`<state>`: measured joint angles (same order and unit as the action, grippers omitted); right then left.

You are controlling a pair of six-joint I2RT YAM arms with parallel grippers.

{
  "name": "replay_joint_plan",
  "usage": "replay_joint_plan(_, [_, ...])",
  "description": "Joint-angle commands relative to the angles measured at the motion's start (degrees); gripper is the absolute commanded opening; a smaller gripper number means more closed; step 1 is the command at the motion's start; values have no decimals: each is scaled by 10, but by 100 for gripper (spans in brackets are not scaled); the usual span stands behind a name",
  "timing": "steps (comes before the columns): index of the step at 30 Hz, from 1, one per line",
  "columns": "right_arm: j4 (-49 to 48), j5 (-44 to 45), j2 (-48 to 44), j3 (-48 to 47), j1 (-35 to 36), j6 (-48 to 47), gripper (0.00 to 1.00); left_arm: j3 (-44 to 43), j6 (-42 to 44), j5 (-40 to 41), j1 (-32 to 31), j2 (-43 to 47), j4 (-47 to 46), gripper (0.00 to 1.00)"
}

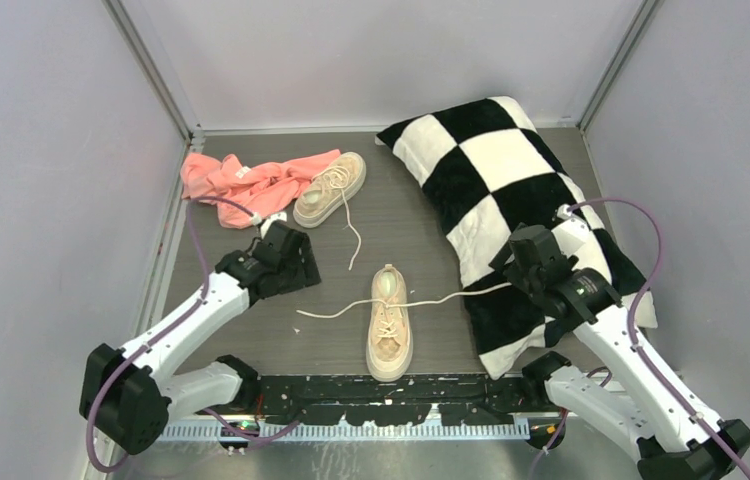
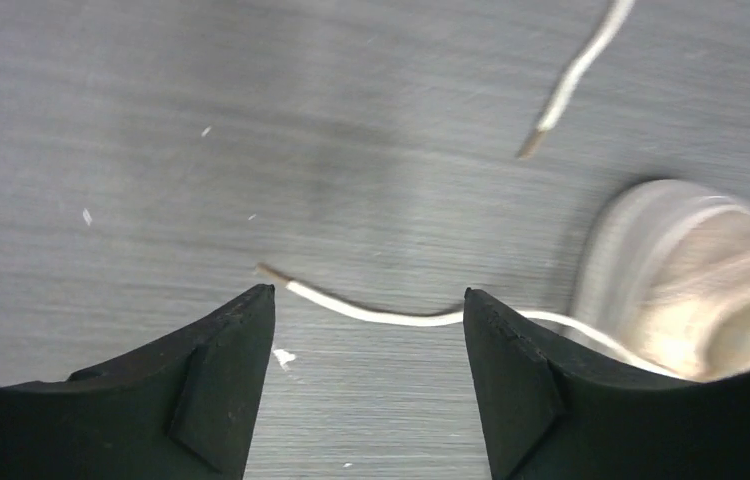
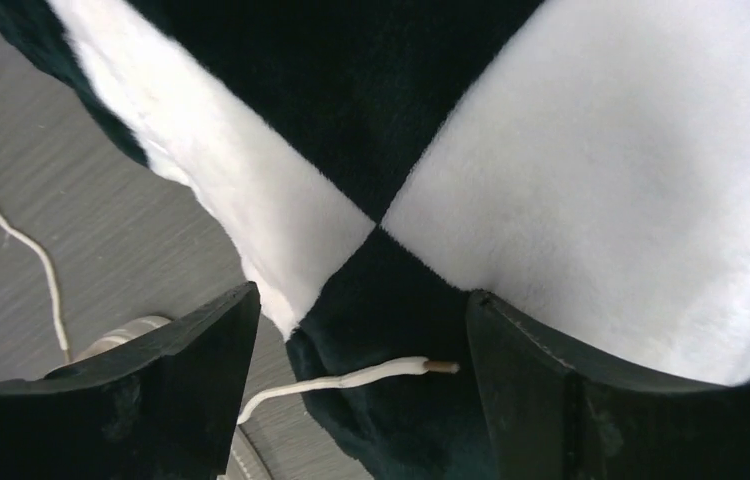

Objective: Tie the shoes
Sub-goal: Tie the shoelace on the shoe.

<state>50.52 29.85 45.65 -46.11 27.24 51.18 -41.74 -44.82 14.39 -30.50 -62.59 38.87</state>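
One beige shoe [image 1: 389,325] lies near the front edge. Its cream laces are stretched out, the left lace [image 1: 336,308] across the table and the right lace [image 1: 471,291] onto the pillow. The other shoe [image 1: 331,188] lies farther back beside the pink cloth, trailing a loose lace [image 1: 354,240]. My left gripper [image 2: 369,290] is open above the left lace's end [image 2: 381,315], which rests on the table, with the near shoe [image 2: 691,290] to the right. My right gripper [image 3: 361,300] is open over the right lace's tip [image 3: 371,375], which lies on a black patch of the pillow.
A black-and-white checkered pillow [image 1: 511,190] fills the right side of the table, under my right gripper [image 1: 523,262]. A pink cloth [image 1: 241,180] lies at the back left, behind my left gripper [image 1: 289,262]. Grey walls enclose the table on three sides.
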Motion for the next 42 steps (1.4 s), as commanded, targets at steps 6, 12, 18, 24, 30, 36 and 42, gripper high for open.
replay_joint_plan(6, [5, -116, 7, -95, 10, 39, 82, -121, -48, -131, -25, -1, 28, 69])
replay_joint_plan(12, [-14, -36, 92, -77, 205, 150, 80, -19, -256, -222, -48, -19, -87, 68])
replay_joint_plan(18, [-56, -55, 162, -49, 237, 226, 81, 80, -403, -259, -48, -39, -206, 74])
replay_joint_plan(24, [-117, -101, 164, -8, 228, 307, 77, 78, -469, -236, -48, -81, -237, 77])
replay_joint_plan(30, [-150, -130, 150, 48, 228, 419, 77, 88, -529, -226, -49, -129, -273, 77])
replay_joint_plan(36, [-226, -137, 134, 127, 227, 518, 80, 90, -558, -218, -60, -163, -303, 71])
replay_joint_plan(42, [-275, -139, 159, 150, 228, 542, 81, 86, -558, -195, -66, -188, -312, 46])
